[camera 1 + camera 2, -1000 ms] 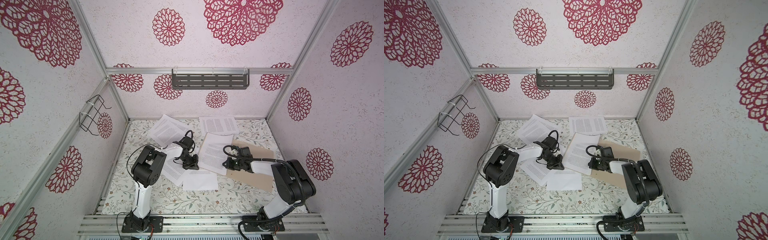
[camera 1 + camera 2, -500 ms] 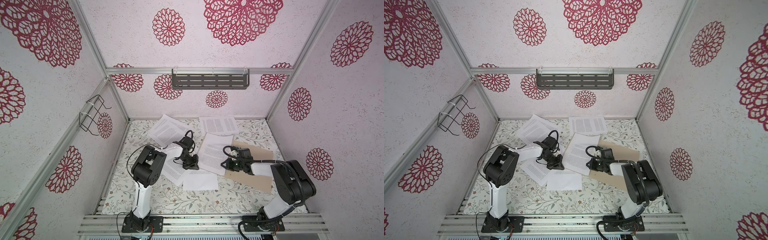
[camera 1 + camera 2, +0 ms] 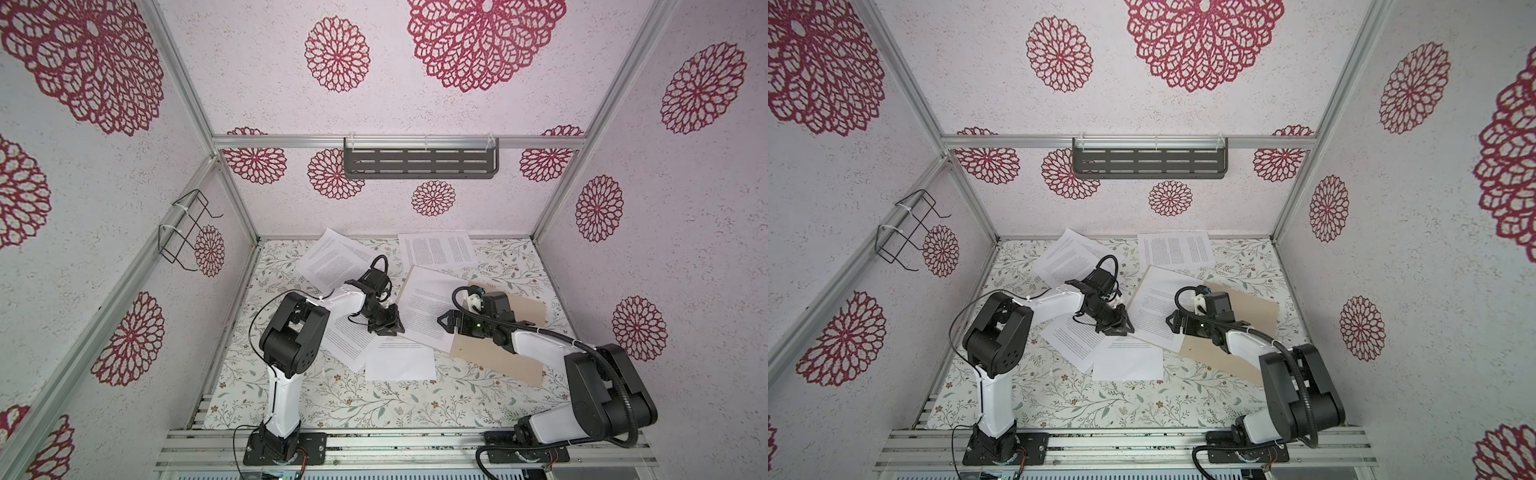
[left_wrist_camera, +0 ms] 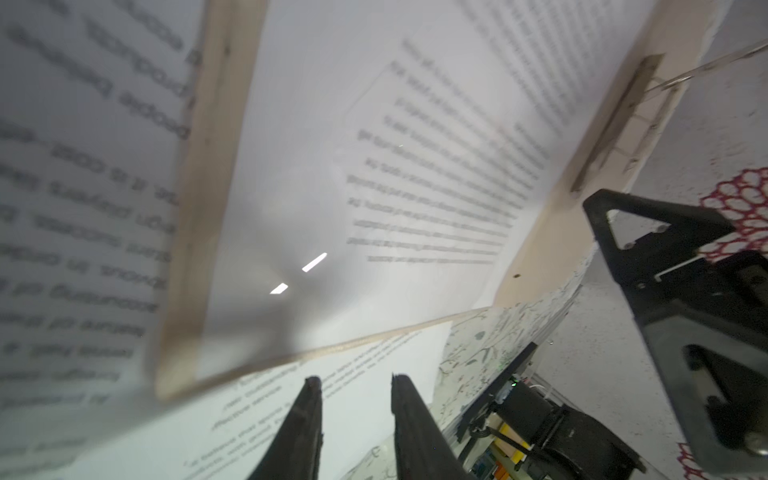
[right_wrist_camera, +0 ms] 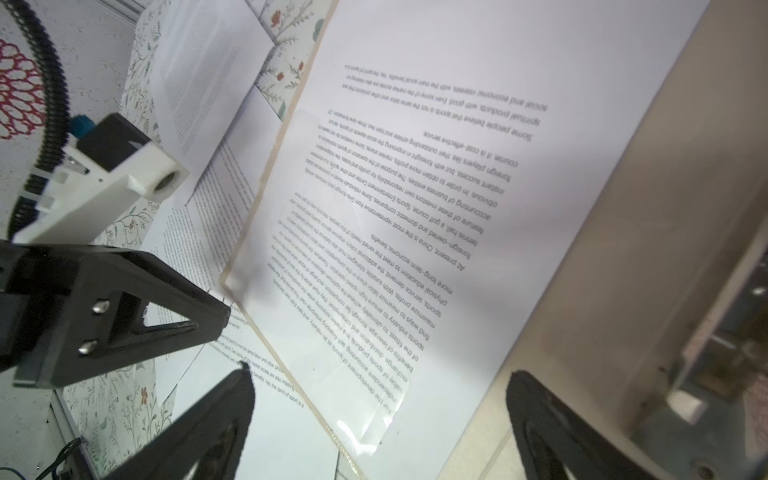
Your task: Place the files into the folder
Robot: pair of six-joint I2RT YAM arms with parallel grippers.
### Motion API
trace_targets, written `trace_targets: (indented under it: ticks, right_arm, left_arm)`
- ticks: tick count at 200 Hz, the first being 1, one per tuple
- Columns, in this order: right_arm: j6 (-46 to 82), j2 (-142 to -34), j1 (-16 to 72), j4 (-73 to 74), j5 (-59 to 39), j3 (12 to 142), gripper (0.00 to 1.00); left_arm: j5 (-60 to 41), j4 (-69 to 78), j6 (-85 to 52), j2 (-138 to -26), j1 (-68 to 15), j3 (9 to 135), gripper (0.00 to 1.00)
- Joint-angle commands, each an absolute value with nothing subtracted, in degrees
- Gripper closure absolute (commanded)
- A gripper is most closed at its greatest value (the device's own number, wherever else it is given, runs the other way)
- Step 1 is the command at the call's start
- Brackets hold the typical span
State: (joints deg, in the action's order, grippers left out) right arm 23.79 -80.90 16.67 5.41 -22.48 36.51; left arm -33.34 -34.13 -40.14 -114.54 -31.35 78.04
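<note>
1. Tan folder (image 3: pixel 523 307) lies open near the surface's right edge, with one sheet (image 3: pixel 428 307) on it.
2. We find the right claw (image 5: pixel 380 374) spread wide and the left claw (image 4: pixel 355 380) narrowly parted, both empty.
3. Risk: on withdrawal, either claw may drag that sheet off.

A tan folder (image 3: pixel 498 361) lies open on the right of the floral table (image 3: pixel 332 399), with one sheet (image 3: pixel 424 303) covering its left part. The left gripper (image 3: pixel 390 327) sits low at that sheet's left edge and the right gripper (image 3: pixel 449 322) over its right part, tips facing each other across the paper. Others lie loose: a back-left sheet (image 3: pixel 332 259), a back sheet (image 3: pixel 436 249), and, overlapping near the left gripper, a middle sheet (image 3: pixel 349 343) and front sheet (image 3: pixel 401 363).
</note>
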Motion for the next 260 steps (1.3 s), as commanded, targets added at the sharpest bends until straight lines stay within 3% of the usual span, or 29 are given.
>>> trace_targets:
  ticks: [1,30,44,95,128,184,260]
  right_arm:
    - [22.9,-74.8,17.0,2.6,-19.1,38.6,0.01]
    - [23.8,-70.1,16.0,-1.9,-13.5,39.9,0.01]
    - [25.3,-69.5,13.5,-1.1,-15.8,39.5,0.01]
    - [26.9,-78.4,11.0,-0.3,-19.3,46.0,0.01]
    - [26.8,-86.8,11.0,-1.8,-17.0,52.6,0.07]
    - [27.3,-95.0,12.4,-2.8,-17.7,56.1,0.06]
    - [27.3,-91.6,15.0,-5.3,-13.3,48.6,0.07]
  left_arm:
    - [-34.6,-33.5,-40.2,-107.6,-32.0,80.8,0.65]
    - [-31.8,-34.5,-40.4,-102.5,-31.2,79.1,0.6]
    - [-30.4,-34.5,-40.5,-101.0,-30.3,78.0,0.53]
    - [-30.4,-33.9,-40.2,-102.3,-27.3,77.3,0.32]
    - [-31.4,-35.1,-39.6,-108.7,-25.6,81.3,0.29]
    - [-31.0,-37.4,-38.8,-117.0,-24.5,86.8,0.27]
    - [-27.6,-37.6,-38.2,-114.1,-20.4,83.0,0.22]
